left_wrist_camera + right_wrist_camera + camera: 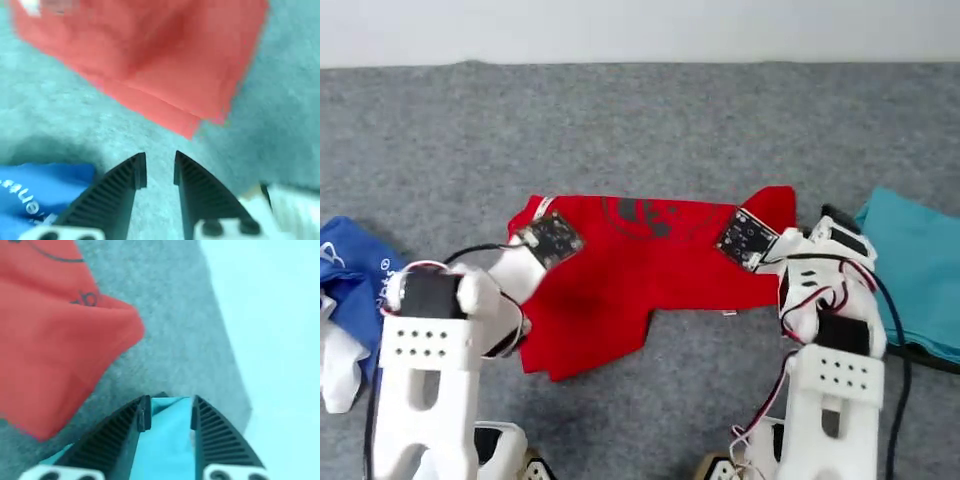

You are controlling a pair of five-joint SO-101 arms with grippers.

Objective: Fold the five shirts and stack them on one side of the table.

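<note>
left pincer (160, 170) apart, empty; red shirt (150, 60) ahead, blue shirt (30, 190) beside | right pincer (170, 412) apart; teal shirt (165, 445) below, red shirt ahead

Bright, even light from above; soft, faint shadows lie beneath my arms on the grey table (650, 130) and red shirt (620, 285).

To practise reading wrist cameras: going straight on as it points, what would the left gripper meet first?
Probably the grey table cover just ahead of the left gripper, short of the red shirt and its corner, though depth is unclear.
</note>
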